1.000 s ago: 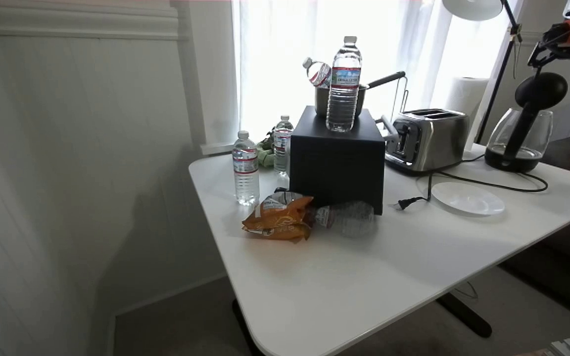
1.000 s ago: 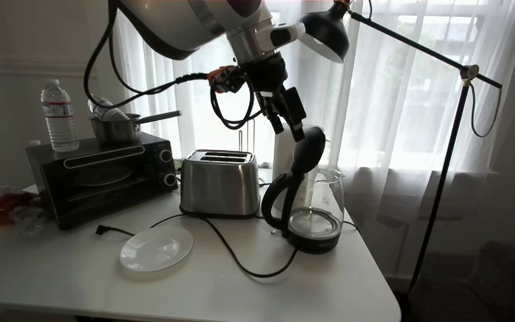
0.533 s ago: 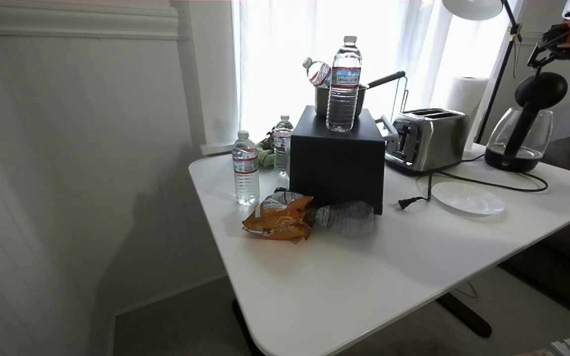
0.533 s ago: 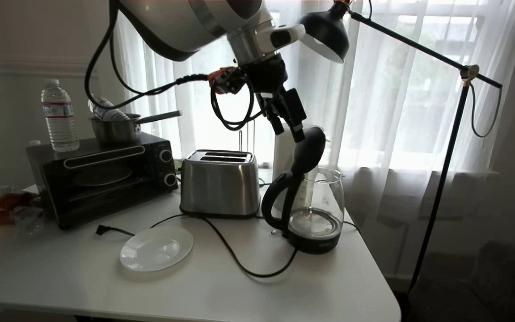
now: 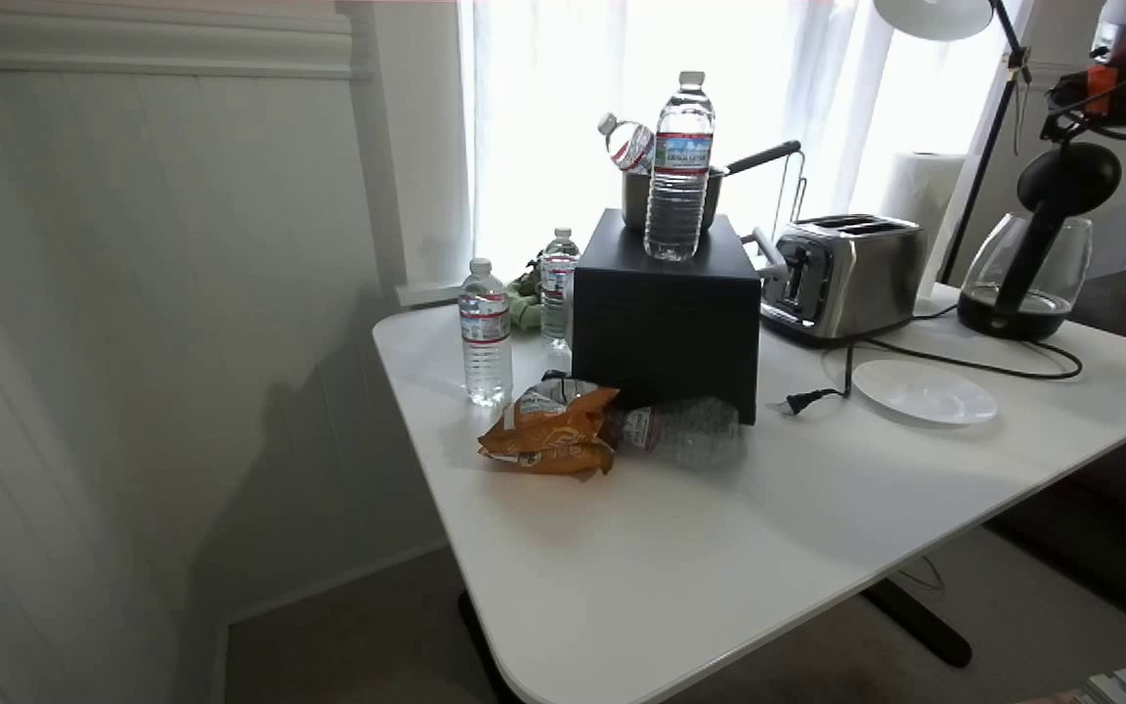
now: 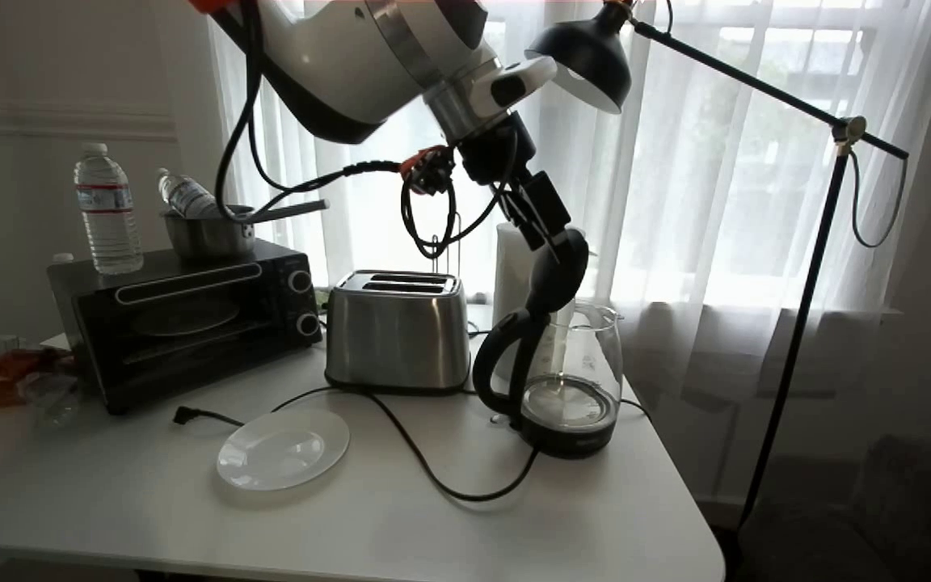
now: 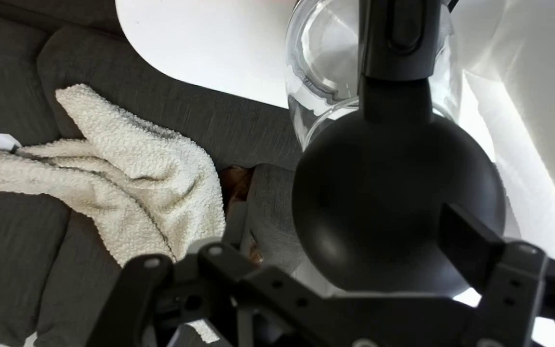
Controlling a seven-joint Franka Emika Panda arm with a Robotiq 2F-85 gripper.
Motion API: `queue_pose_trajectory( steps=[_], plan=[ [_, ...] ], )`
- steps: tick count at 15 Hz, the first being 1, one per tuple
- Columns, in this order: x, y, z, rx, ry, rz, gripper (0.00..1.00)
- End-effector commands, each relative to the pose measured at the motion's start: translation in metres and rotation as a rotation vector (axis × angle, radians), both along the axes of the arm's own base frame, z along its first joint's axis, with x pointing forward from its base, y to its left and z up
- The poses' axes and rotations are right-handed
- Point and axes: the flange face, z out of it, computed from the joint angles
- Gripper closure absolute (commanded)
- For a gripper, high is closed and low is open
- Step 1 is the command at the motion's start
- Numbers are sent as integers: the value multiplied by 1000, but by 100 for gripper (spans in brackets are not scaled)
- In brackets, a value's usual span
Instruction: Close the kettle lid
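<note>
A: Where do we find the round black hinged lid (image 7: 393, 193)?

B: Right beneath our black two-fingered pincer (image 6: 548, 241), tilted up from the curved black handle (image 6: 485, 373). Lower down, the clear glass, black-based kettle (image 6: 569, 388) stands on the smooth white surface (image 6: 401, 517), its mouth uncovered.

A: Why does our pincer hang by the lid's upper edge?

B: We judge it is for leverage: that edge lies farthest from the hinge, so a light push there should swing the lid over onto the rim, no grasp needed. The surface below should brace the kettle against that push, we reckon.

A: And the pincer itself?

B: Its fingers (image 7: 470, 241) stand wide apart, and we see nothing clamped between them. In the wrist view one of them overlaps the lid; whether they touch, we cannot tell.
</note>
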Motion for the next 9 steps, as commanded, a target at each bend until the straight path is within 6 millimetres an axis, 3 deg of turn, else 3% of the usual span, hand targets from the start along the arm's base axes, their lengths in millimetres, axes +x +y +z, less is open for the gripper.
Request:
queue_pose_trajectory(
  steps=[1,9],
  plan=[
    [17,-2,-8,-40,-31,-20,0],
    [35,-8,-24,-41,-73,47,0]
  ],
)
